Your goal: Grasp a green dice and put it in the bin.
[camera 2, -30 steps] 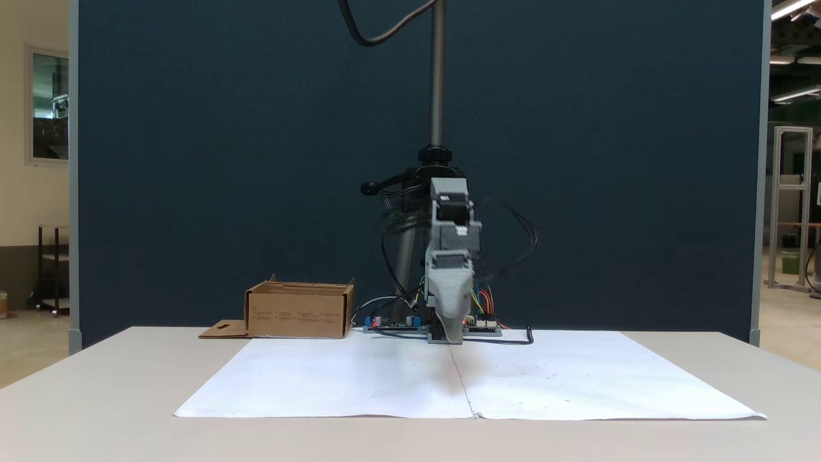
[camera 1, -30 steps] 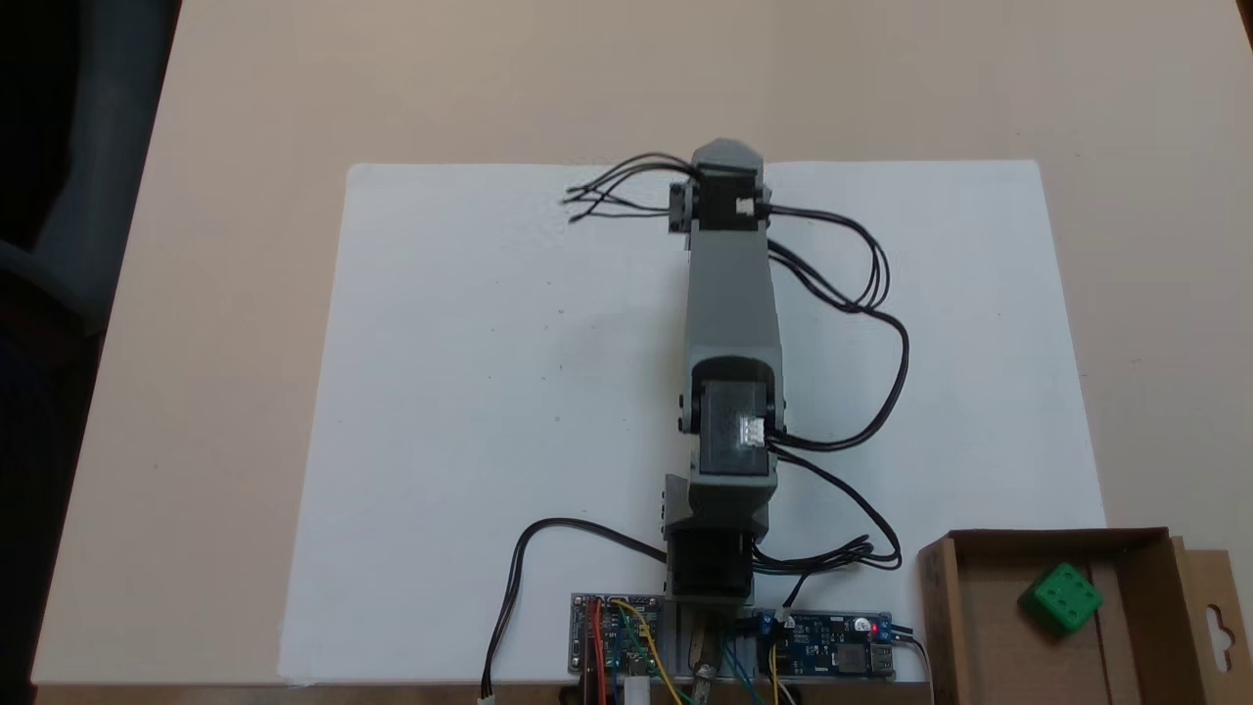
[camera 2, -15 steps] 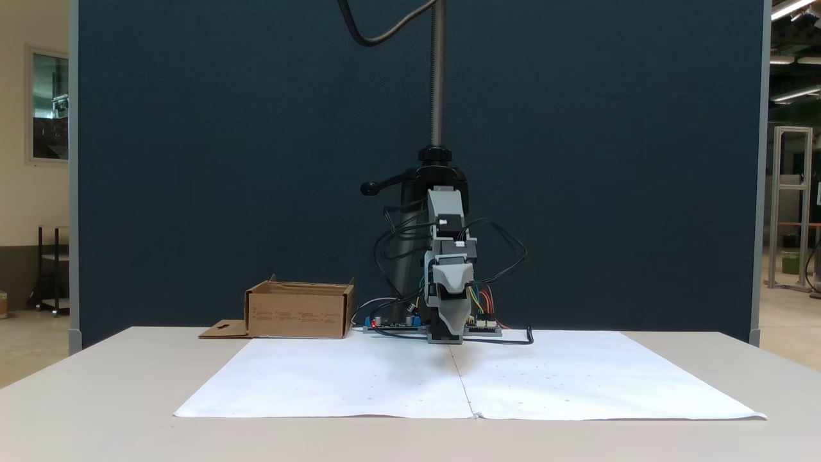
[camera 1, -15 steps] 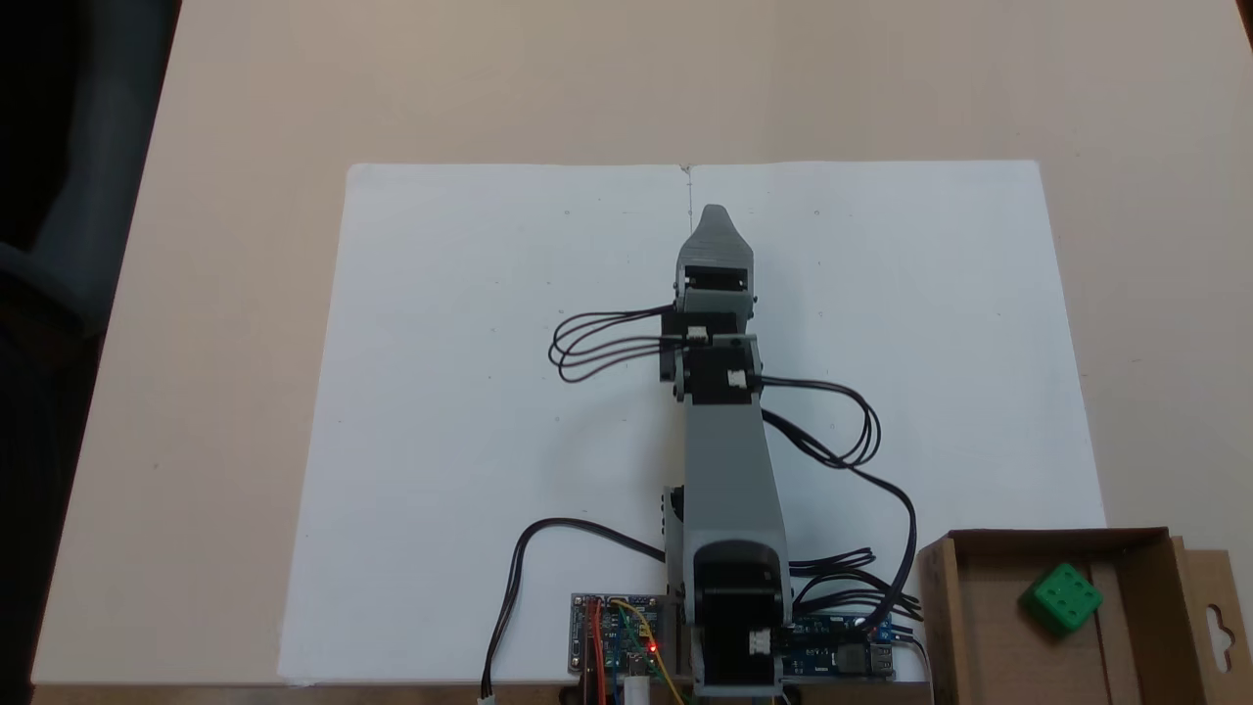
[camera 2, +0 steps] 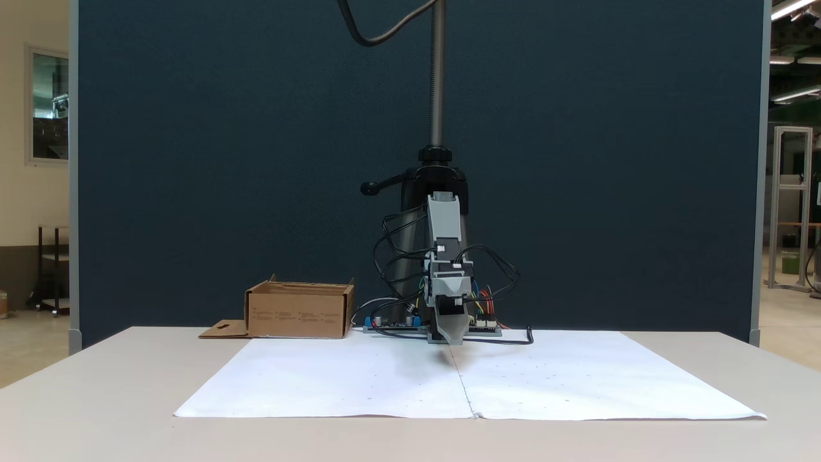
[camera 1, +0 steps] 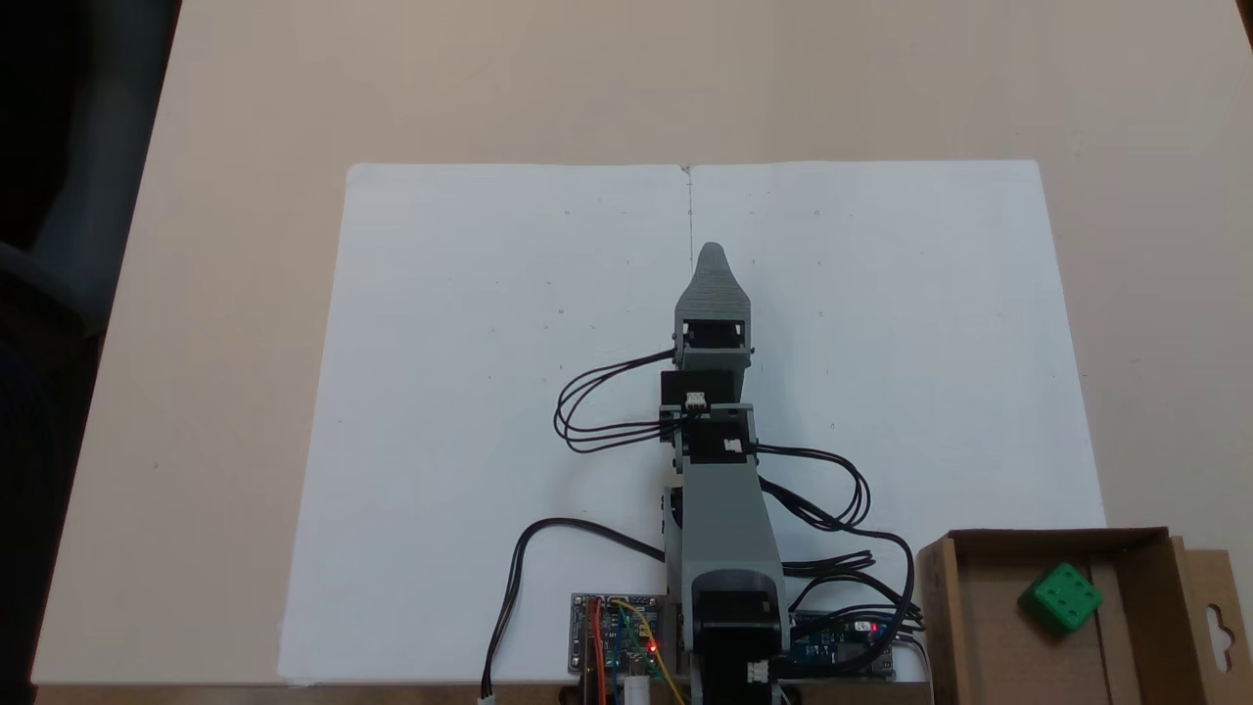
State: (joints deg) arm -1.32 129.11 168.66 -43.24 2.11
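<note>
The green dice (camera 1: 1061, 598) lies inside the bin (camera 1: 940, 627), on its cardboard floor, tilted so one corner points down in the fixed view from above; a face with several pips is turned up. The bin sits at the tabletop's (camera 1: 245, 294) edge nearest the arm's base, off to the right of the base in that view, and just past the corner of the white paper sheet (camera 1: 470, 372). Seen from the front in a fixed view, the bin (camera 2: 299, 310) stands at the far edge of the tabletop (camera 2: 96, 398), left of the arm, with its flap (camera 2: 223, 330) lying flat beside it; its wall hides the dice there.

The arm is folded low over the middle of the paper sheet (camera 2: 564, 385), well apart from the bin. The gripper (camera 1: 712, 257) points along the sheet's centre crease toward the far edge; from the front the gripper (camera 2: 452, 339) hangs close above the paper. Only one tapered grey tip shows in both fixed views, so whether the jaws are together or apart cannot be told. Nothing is visible between them.

Two circuit boards (camera 1: 615, 634) with coloured wires sit by the arm's base.
</note>
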